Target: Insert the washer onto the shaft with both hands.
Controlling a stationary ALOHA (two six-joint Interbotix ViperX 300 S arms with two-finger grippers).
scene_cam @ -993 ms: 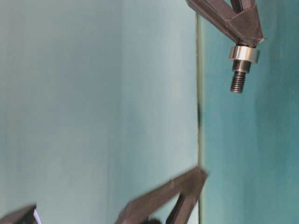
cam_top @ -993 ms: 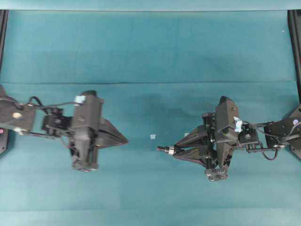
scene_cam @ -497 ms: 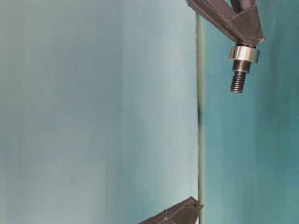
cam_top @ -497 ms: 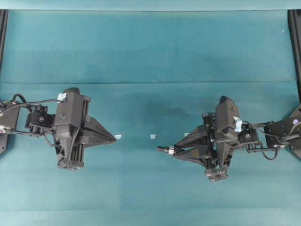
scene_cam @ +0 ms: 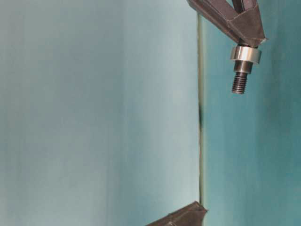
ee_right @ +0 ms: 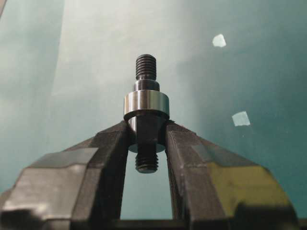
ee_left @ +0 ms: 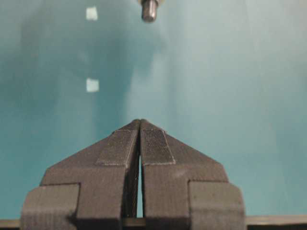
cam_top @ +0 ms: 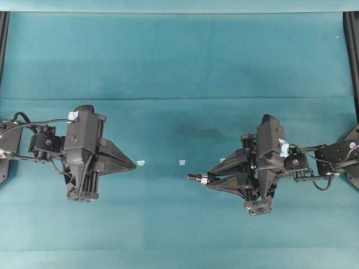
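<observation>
Looking at the washer (ee_right: pixel 146 104) first: we read that shiny ring as already sitting on the shaft (ee_right: pixel 146 67), snug against a wider step, with the threaded tip poking out past it. So as far as we can judge, the insert part looks done, or very nearly.

The right gripper (ee_right: pixel 146 133) is pinching the shaft by its lower dark section, 1 finger on each side, just behind the washer. The shaft is held up off the cloth (cam_top: pixel 179 56), pointing level toward the middle of the table. That makes sense to us: gripping the back end leaves the front free for a ring to slide on, and aiming it at the other arm gives a straight line for the hand-off. A 2nd threaded end shows between the fingers, behind the grip.

The left gripper (ee_left: pixel 140 128) is pressed together with nothing in it that we can see. It sits well apart from the shaft tip, facing it, with the tip just visible at the top of its wrist view. Our guess is that it has no job left here.

On the cloth between the 2 grippers lie 2 pale blue tape bits (ee_left: pixel 92 85), blank squares, maybe position markers. The right arm carries a pale blue tag (cam_top: pixel 284 148), also blank from what we can make out.

No brand, label or readable writing anywhere in these views.
</observation>
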